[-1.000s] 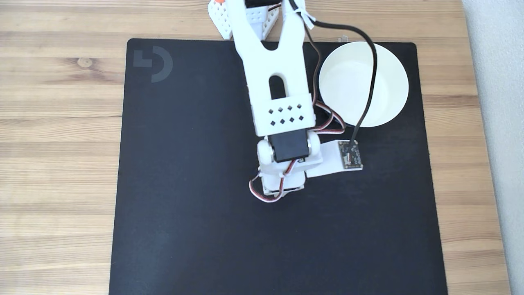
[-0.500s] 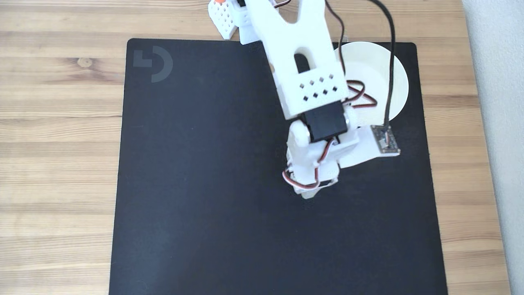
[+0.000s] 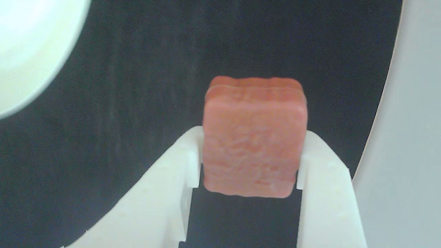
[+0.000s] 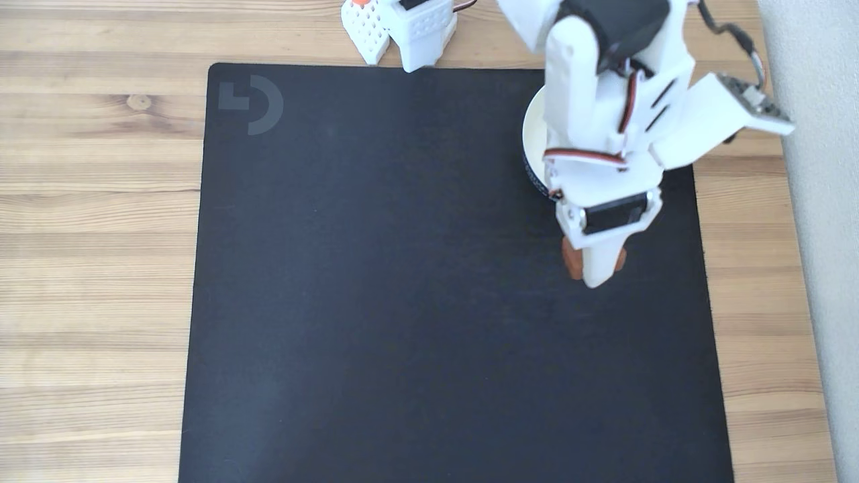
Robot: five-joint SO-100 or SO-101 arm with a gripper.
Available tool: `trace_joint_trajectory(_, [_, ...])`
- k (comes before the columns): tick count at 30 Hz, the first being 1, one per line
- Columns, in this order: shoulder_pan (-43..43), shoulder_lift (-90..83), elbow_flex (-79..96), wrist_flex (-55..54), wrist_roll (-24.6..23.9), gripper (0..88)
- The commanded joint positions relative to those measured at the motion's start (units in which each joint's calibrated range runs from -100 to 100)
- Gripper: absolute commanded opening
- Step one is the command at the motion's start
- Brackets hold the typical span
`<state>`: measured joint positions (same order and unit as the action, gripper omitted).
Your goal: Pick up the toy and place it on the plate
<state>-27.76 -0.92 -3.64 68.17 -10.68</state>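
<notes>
The reddish-brown toy fills the middle of the wrist view, pinched between the two white fingers of my gripper, which is shut on it above the black mat. In the fixed view the gripper points down near the mat's right side, with slivers of the toy showing on either side of its tip. The white plate lies just behind, mostly hidden under the arm. In the wrist view the plate's rim is at the upper left, apart from the toy.
A black mat covers a wooden table. The arm's white base stands at the mat's far edge. A pale wall or floor strip runs along the right side.
The arm has swung right and lifted, from mid-mat to the right side in front of the plate, and now covers most of the plate. The toy now peeks out at the gripper tip.
</notes>
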Motion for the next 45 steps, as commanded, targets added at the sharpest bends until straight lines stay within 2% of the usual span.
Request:
trace_joint_trajectory(1, [-5.6, -7.2, 7.3, -7.5, -2.5, 2.4])
trace_joint_trajectory(5, [-10.0, -12.0, 16.4, -13.4, -5.4, 2.5])
trace_joint_trajectory(15, [-18.5, -19.8, 32.2, -13.8, -10.6, 2.5])
trace_joint_trajectory(27, [-20.5, -30.0, 51.1, -18.1, -14.9, 2.5])
trace_joint_trajectory(34, [-20.2, -31.9, 53.6, -18.1, -15.1, 2.9])
trace_joint_trajectory(37, [-20.3, -31.9, 53.6, -18.1, -14.8, 10.9])
trace_joint_trajectory(39, [-20.7, -31.9, 53.7, -17.5, -14.6, 29.7])
trace_joint_trajectory(40, [-20.9, -31.9, 53.7, -17.4, -14.5, 32.6])
trace_joint_trajectory(45, [-21.3, -31.9, 53.7, -18.0, -14.6, 28.7])
